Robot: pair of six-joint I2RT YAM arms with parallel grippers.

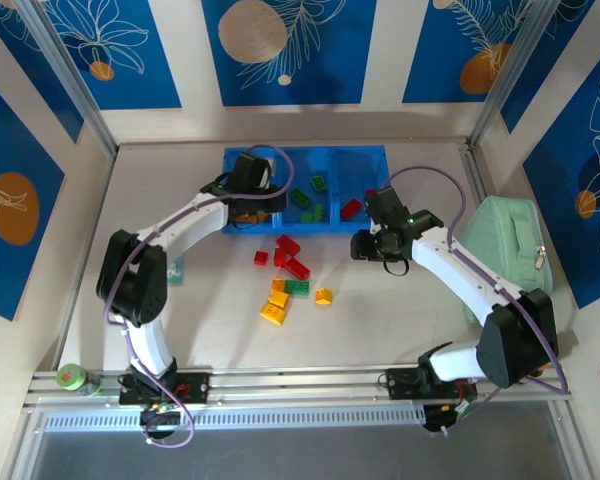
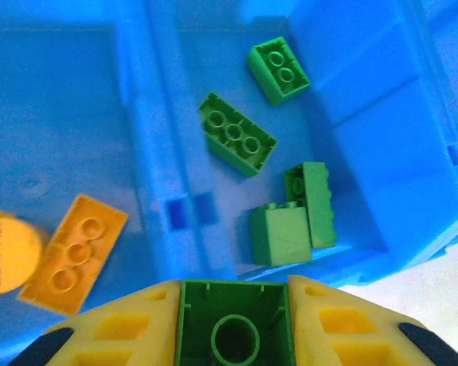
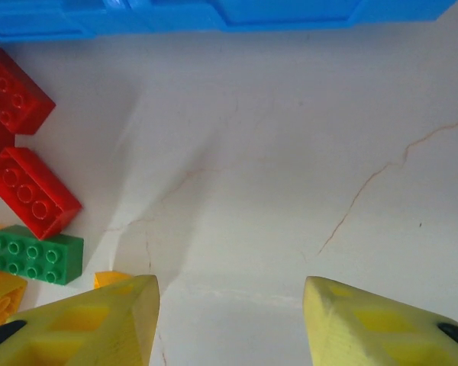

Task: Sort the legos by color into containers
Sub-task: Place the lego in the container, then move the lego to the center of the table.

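My left gripper (image 2: 233, 293) is shut on a green lego (image 2: 233, 328), seen from its hollow underside, above the blue tray (image 2: 160, 137). The tray's middle compartment holds several green bricks (image 2: 237, 142). Its left compartment holds an orange brick (image 2: 74, 253) and a round yellow-orange disc (image 2: 6, 252). From above, the left gripper (image 1: 250, 185) hovers over the tray (image 1: 310, 151), and a red brick (image 1: 351, 208) lies in the right compartment. My right gripper (image 1: 372, 246) (image 3: 229, 305) is open and holds nothing, above bare table in front of the tray.
Loose red (image 1: 288, 245), green (image 1: 296, 287) and yellow (image 1: 274, 312) bricks lie on the table in front of the tray. The right wrist view has red bricks (image 3: 32, 191) and a green one (image 3: 37, 254) at left. A mint-green case (image 1: 505, 245) sits at right.
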